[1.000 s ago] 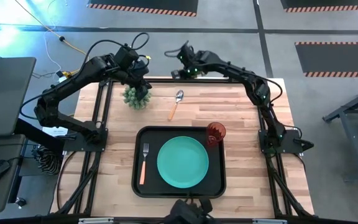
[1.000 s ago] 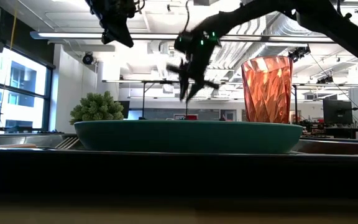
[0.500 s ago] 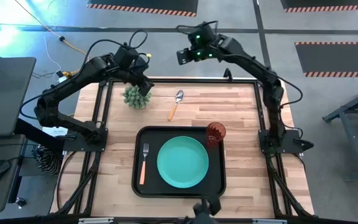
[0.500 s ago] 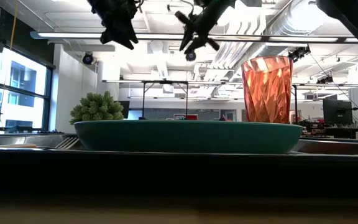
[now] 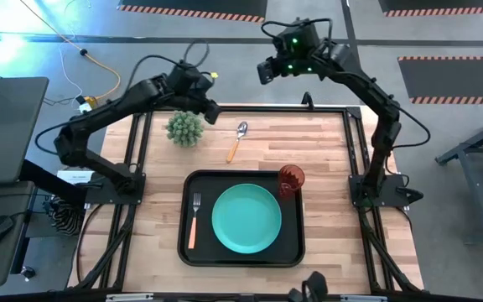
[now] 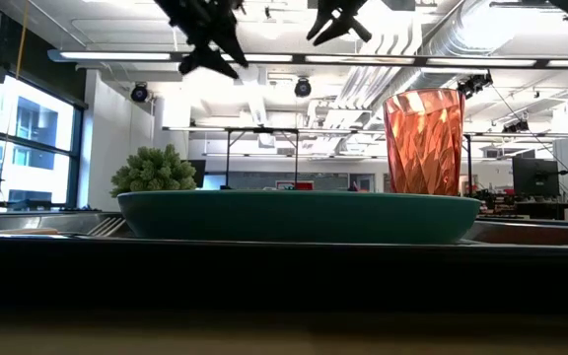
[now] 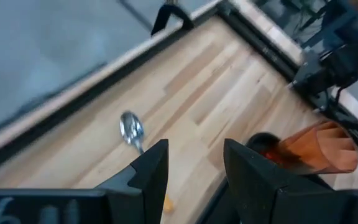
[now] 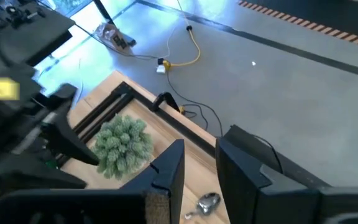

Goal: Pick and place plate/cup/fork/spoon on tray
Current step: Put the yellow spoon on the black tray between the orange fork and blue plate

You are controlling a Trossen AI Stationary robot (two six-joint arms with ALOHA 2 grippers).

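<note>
The black tray point(image 5: 201, 184) lies at the table's near middle. On it rest the teal plate point(image 5: 246, 219), the fork point(image 5: 194, 220) at the plate's left, and the red cup point(image 5: 291, 179), upright in the far right corner. The spoon point(image 5: 237, 140) lies flat on the wood beyond the tray, its bowl point(image 7: 131, 129) toward the far edge. My left gripper point(image 5: 210, 109) hangs open, high above the table between the plant and the spoon, holding nothing. My right gripper point(image 5: 267, 69) is open and raised, out past the table's far edge.
A spiky green potted plant point(image 5: 184, 127) stands at the far left of the table, just left of the spoon and close under my left arm. Bare wood lies right of the spoon and on both sides of the tray.
My left gripper has moved toward the table's right, from over the plant toward the spoon, and has opened. My right gripper has risen and drawn back past the table's far edge, drifting right. The spoon, the tray and the things on it have stayed put.
</note>
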